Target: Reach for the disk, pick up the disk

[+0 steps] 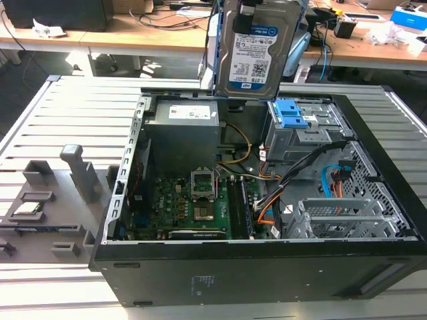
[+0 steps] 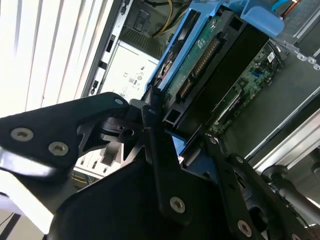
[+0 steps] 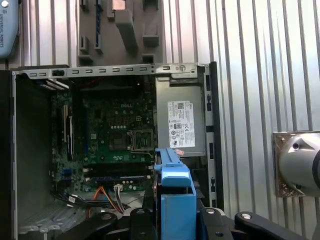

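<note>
The disk (image 1: 252,52) hangs upright in the air above the back of the open computer case (image 1: 200,280), its white-and-blue label facing the exterior view. Blue side rails run along its edges. My gripper (image 2: 175,137) is shut on the disk (image 2: 200,65): in the second wrist view black fingers (image 2: 150,107) clamp the end with the green circuit board and connector. In the first wrist view the blue rail of the disk (image 3: 176,197) rises between the dark finger links of the gripper (image 3: 175,220), over the case interior.
Below lie the grey power supply (image 1: 183,127), the motherboard (image 1: 193,203) and the drive cage with a blue latch (image 1: 292,113). Cables (image 1: 280,180) cross the case. A grey fixture plate (image 1: 40,200) with a small chip sits on the slatted table at the exterior view's left.
</note>
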{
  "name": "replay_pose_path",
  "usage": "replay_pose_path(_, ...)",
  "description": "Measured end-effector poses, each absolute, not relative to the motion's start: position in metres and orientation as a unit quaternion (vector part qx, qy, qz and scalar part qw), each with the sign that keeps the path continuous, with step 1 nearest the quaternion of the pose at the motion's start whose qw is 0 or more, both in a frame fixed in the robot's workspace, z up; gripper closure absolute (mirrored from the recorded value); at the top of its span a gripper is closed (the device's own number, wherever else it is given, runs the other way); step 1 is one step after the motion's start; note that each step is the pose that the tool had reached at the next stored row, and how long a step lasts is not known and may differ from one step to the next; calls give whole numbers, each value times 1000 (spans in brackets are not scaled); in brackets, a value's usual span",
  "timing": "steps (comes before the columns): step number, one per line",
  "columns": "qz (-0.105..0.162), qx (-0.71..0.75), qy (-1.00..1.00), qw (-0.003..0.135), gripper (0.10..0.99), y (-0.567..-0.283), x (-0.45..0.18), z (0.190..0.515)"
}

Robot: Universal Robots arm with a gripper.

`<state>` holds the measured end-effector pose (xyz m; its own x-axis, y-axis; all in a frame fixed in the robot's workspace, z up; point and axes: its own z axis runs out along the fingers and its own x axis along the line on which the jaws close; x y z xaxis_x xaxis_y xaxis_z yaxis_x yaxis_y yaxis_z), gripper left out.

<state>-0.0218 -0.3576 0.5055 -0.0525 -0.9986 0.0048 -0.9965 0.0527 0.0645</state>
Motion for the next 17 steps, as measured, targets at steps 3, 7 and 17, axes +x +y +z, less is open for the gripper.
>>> replay_pose_path(3, -22, 688, -725, 24, 718, -357, -11, 505)
replay_pose_path(7, -22, 688, -725, 24, 718, -357, 4, 505)
replay_pose_path(17, -22, 688, -725, 24, 718, -366, 4, 505)
